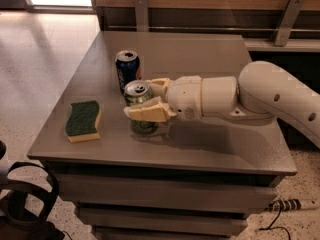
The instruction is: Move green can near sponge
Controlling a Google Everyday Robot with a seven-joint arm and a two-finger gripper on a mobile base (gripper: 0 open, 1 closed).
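The green can [138, 95] stands upright on the grey table [200, 149], its silver top with pull-tab showing. My gripper [145, 100] reaches in from the right and is opening around the green can, one cream finger [149, 112] across its front and the other behind it. The sponge [83, 120], dark green top over yellow foam, lies flat near the table's front left, about a can's length to the left of the can.
A dark blue Pepsi can [127, 70] stands just behind the green can. My white arm [260, 96] spans the table's right half. A wall rail with brackets [142, 13] runs behind the table. Black cables lie on the floor at lower left [25, 204].
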